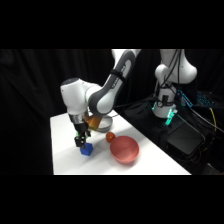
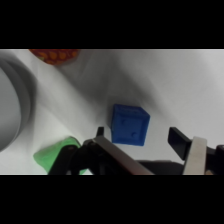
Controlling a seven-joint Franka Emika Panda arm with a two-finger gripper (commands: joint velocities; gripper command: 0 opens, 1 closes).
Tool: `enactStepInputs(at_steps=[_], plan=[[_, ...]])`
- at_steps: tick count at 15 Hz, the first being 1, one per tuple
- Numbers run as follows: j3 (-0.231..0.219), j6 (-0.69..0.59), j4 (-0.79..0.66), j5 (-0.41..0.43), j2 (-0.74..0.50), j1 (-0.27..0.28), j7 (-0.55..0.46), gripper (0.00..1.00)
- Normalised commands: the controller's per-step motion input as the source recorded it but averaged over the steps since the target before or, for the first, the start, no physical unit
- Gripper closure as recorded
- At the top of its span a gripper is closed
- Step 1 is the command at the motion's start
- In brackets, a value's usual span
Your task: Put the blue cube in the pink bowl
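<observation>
Hand (image 2: 137,134) open above blue cube (image 2: 129,124), green block (image 2: 52,154) beside.

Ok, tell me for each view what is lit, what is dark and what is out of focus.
Side view: the table is brightly lit against a black backdrop; the pink bowl and blue cube look soft. Wrist view: the blue cube is fairly clear, casting a faint shadow, while the grey bowl and green block are blurred.

robot lab: black curtain backdrop (image 1: 30,80), white tabletop (image 1: 65,160), white robot arm (image 1: 112,82), cables (image 1: 200,117) and electronics box with green light (image 1: 170,117) beside it.
</observation>
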Motion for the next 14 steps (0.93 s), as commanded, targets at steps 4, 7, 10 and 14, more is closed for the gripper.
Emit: enactStepInputs(at_steps=[4, 7, 10, 14], plan=[[-0.002, 0.24, 0.01, 0.096, 0.08, -0.012, -0.11, 0.0], [0.015, 0.17, 0.05, 0.124, 0.1, -0.03, -0.15, 0.0], [0.037, 0.16, 0.09, 0.146, 0.12, -0.042, -0.18, 0.0], [0.041, 0.11, 0.14, 0.154, 0.12, -0.046, -0.18, 0.0]])
